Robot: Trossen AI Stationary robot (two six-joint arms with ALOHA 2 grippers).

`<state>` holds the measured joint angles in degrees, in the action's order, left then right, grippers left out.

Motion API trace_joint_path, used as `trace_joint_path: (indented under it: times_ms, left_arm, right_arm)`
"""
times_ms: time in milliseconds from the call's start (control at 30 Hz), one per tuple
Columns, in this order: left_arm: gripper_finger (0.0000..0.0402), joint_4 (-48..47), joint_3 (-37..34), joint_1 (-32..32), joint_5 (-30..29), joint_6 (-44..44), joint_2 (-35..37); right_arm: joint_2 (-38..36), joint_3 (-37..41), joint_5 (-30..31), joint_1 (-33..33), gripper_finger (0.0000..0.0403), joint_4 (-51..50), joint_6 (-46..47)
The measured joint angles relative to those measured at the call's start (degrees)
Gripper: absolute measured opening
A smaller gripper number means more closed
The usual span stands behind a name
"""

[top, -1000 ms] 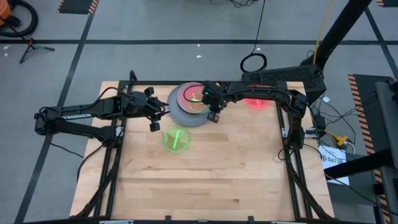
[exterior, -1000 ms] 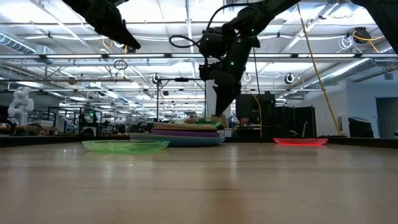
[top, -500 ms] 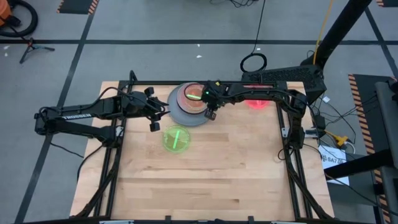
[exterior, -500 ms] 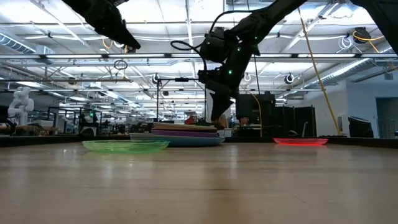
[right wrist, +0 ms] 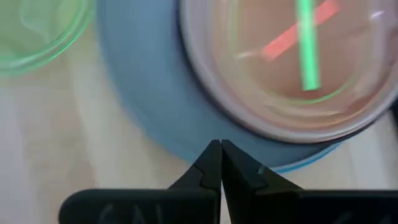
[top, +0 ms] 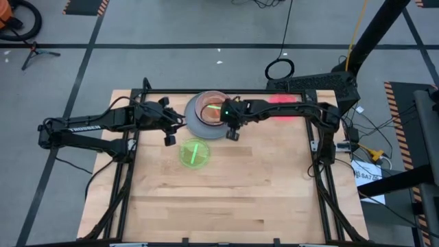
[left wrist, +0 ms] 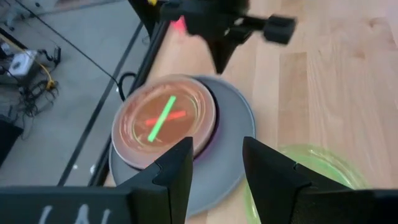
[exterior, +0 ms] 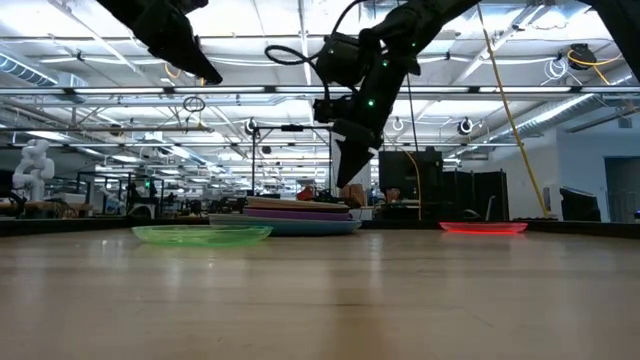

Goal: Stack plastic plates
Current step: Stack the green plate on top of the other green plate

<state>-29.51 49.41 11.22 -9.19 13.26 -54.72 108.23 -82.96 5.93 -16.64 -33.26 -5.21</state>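
A stack of plastic plates (top: 208, 115) stands near the table's far edge, a large grey-blue plate at the bottom and a translucent pinkish plate (right wrist: 292, 62) on top. A small green plate (top: 194, 152) lies flat on the wood nearer me. A pink-red plate (exterior: 483, 227) lies to the right, partly under the right arm. My right gripper (right wrist: 221, 155) is shut and hangs just above the stack's near right rim (exterior: 350, 190). My left gripper (left wrist: 217, 168) is open, high up to the left of the stack (top: 168, 130), and holds nothing.
Bare wood takes up the near half of the table (top: 219, 199). A dark frame runs along the table's edges (top: 130, 171). The right arm (top: 288, 108) stretches level along the far edge, above the pink-red plate.
My right gripper has shifted slightly toward the table's near edge. The small translucent plate on top, tilted a second ago, now lies flat on the stack.
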Motion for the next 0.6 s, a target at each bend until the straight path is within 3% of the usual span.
trace_joint_path:
  times_ms: [300,600]
  left_arm:
    - [0.0147,-5.76,-0.29,0.00,0.04,-6.87,-0.02]
    - [0.0147,-5.79,-5.85,-0.38,2.01,-11.84,-0.02]
  right_arm:
    - [-0.99,2.06,0.00,3.66,0.0000,-1.99,-0.45]
    - [-11.14,15.79,0.00,4.39,0.0000,12.57,-0.23]
